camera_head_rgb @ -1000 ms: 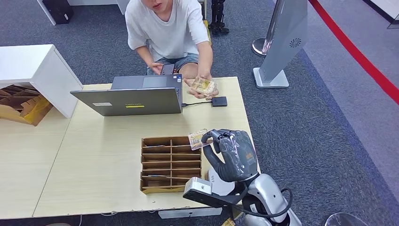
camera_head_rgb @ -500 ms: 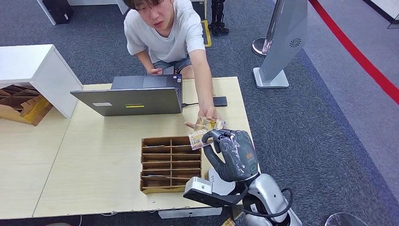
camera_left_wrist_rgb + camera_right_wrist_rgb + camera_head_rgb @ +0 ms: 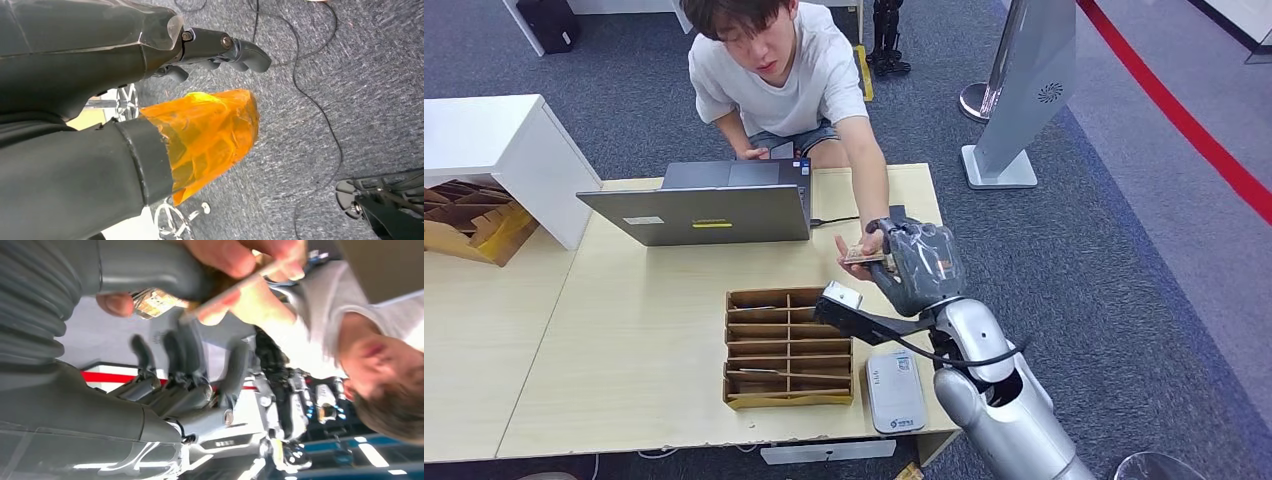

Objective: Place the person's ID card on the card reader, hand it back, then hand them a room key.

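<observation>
Clearly a card is changing hands over the far right part of the tabletop (image 3: 624, 330). The robot's right hand (image 3: 914, 262) is stretched forward toward the person (image 3: 784, 75), and the person's hand (image 3: 859, 245) meets it at a card (image 3: 864, 255) held flat between them. In the right wrist view the robot's thick thumb lies against the card (image 3: 155, 301) while the person's fingers (image 3: 235, 255) close on the same card, so both appear to have a hold on it; the robot's other fingers (image 3: 190, 347) are spread and apart from it. Which card of the task this is cannot be read from the pictures.

The card is kept level and raised off the tabletop, which leaves its free edge open for the person to pinch. The arm reaches out past the divided cardboard tray (image 3: 789, 345), which sits near the front edge within easy reach, likely where cards are kept for issue. A white card reader (image 3: 894, 390) lies at the front edge beside the tray, close to the robot's body so a card can be laid on it without stretching. The laptop (image 3: 699, 212) stands at the far edge, with a small black box (image 3: 894, 212) cabled beside it.

The left hand (image 3: 215, 50) hangs over the carpet, its fingers loosely curled and holding nothing.
</observation>
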